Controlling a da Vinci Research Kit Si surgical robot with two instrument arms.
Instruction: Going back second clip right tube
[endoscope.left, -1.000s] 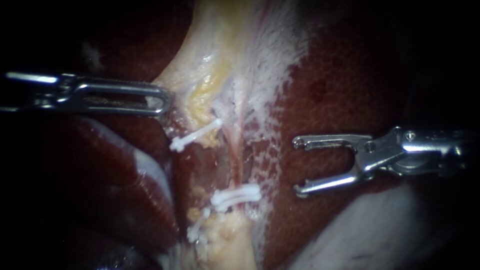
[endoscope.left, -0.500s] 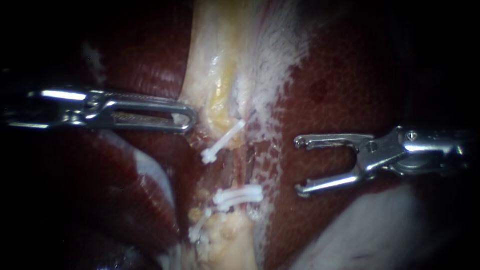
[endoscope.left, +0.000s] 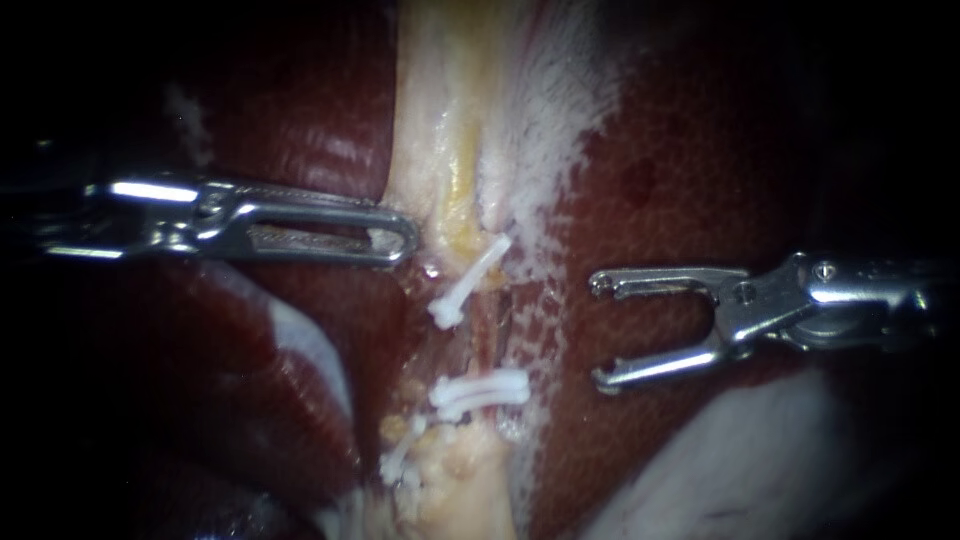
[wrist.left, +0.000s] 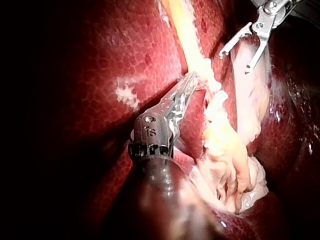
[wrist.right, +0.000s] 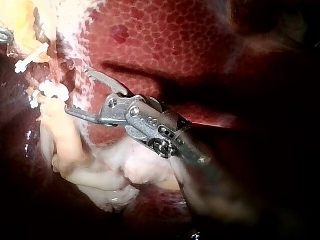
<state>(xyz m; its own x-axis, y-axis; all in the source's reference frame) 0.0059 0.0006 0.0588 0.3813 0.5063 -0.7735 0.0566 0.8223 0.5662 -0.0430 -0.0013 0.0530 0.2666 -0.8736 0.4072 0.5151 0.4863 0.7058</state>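
A pale yellowish band of tissue (endoscope.left: 450, 150) runs down the middle of the dark red liver (endoscope.left: 700, 180). One white clip (endoscope.left: 468, 282) lies slanted across it. A pair of white clips (endoscope.left: 480, 390) sits lower down, and a thin tube (endoscope.left: 490, 330) shows just above them. My left instrument (endoscope.left: 405, 240) has its long slotted jaws shut on the edge of the pale band, just above the slanted clip. To the right of the clips and apart from the tissue, my right instrument (endoscope.left: 598, 332) holds its jaws wide open and empty.
Another white clip (endoscope.left: 400, 460) lies beside a pale stump (endoscope.left: 460, 480) at the bottom. A whitish fold of tissue (endoscope.left: 760, 460) bulges under the right instrument. In the left wrist view, lumpy pale tissue (wrist.left: 225, 150) lies beside the left instrument (wrist.left: 192, 80).
My left instrument has moved to the right with the pale band in its jaws. The band now hangs straighter and the slanted clip has shifted right with it. The right instrument has stayed put.
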